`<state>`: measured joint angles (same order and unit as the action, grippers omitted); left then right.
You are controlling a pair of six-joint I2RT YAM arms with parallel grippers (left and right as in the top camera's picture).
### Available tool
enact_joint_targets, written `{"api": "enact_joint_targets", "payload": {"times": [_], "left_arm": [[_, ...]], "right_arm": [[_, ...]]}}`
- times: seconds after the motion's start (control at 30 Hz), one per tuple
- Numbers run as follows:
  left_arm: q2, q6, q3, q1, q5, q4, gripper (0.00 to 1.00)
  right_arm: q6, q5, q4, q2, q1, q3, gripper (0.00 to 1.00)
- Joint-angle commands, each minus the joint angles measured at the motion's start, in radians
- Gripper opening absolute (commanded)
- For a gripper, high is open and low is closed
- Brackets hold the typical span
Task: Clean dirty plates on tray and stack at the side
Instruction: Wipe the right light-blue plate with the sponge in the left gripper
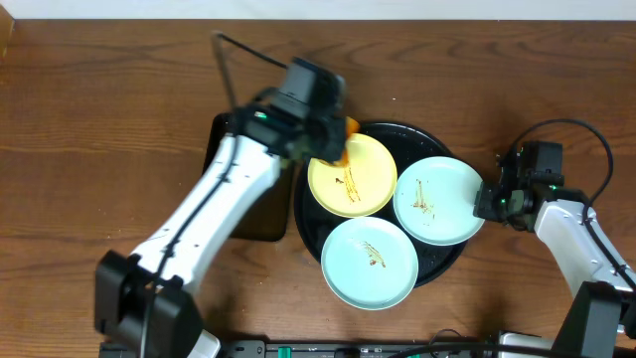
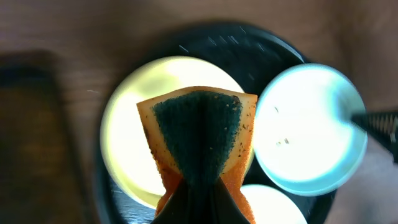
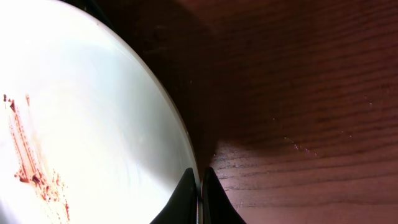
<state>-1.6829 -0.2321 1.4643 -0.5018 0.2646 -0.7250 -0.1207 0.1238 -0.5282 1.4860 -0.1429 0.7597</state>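
Though unclear overhead, left jaws clamp sponge [image 2: 199, 134], right jaws pinch mint plate [image 3: 93, 118].

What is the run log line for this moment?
left tool: sponge over yellow plate | right tool: pinching right mint plate rim | tray: three smeared plates

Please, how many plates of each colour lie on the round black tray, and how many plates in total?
Pale yellow plates: 1
Pale mint plates: 2
Total: 3
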Motion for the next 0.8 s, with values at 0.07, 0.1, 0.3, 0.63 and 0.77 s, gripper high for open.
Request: {"api": "enact_joint_targets", "payload": {"times": [0.07, 0.1, 0.3, 0.63, 0.77], "left_arm": [[-0.121, 0.010, 0.021, -0.152, 0.012, 0.048, 0.07], [-0.137, 0.010, 0.021, -0.170, 0.012, 0.064, 0.07], [-0.220, 0.010, 0.021, -0.268, 0.013, 0.180, 0.07], [-0.342, 0.111, 0.021, -0.389, 0.149, 0.348, 0.07], [-0.371, 0.150, 0.021, -0.421, 0.185, 0.383, 0.07]], "right_arm": [[0.002, -0.014, -0.003, 0.018, -0.005, 0.010, 0.02], [0.002, -0.014, -0.003, 0.018, -0.005, 0.010, 0.02], [0.002, -0.014, -0.003, 0.018, -0.005, 0.010, 0.02], [0.002, -0.014, -0.005, 0.018, -0.005, 0.010, 0.01], [0.002, -0.014, -0.005, 0.018, -0.005, 0.010, 0.01]]}}
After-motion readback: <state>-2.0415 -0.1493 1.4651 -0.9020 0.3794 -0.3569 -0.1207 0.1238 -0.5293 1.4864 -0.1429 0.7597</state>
